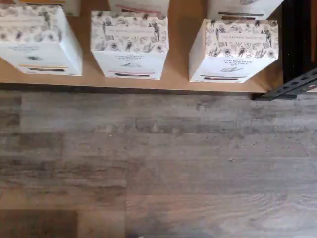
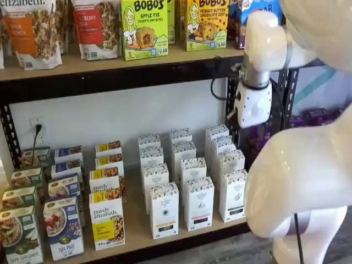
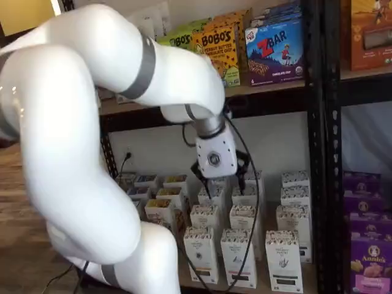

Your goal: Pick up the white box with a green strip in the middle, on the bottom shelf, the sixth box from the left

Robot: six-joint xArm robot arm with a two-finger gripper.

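The white box with a dark green-black strip [image 1: 233,52] stands at the front of the bottom shelf [image 1: 178,74], nearest the black upright. It also shows in both shelf views [image 2: 233,195] [image 3: 283,260]. Beside it stand like white cartons with a pinkish strip [image 1: 130,47] and an orange strip [image 1: 39,42]. My gripper's white body [image 3: 215,160] hangs above and in front of the white cartons, well clear of them, and also shows in a shelf view [image 2: 253,104]. Its fingers show spread apart, so it is open.
More white cartons stand in rows behind the front ones [image 2: 181,151]. Yellow and blue boxes [image 2: 105,220] fill the shelf's left part. A black upright [image 1: 297,44] bounds the shelf. Grey plank floor [image 1: 158,163] lies in front. Purple boxes [image 3: 370,245] sit in the neighbouring rack.
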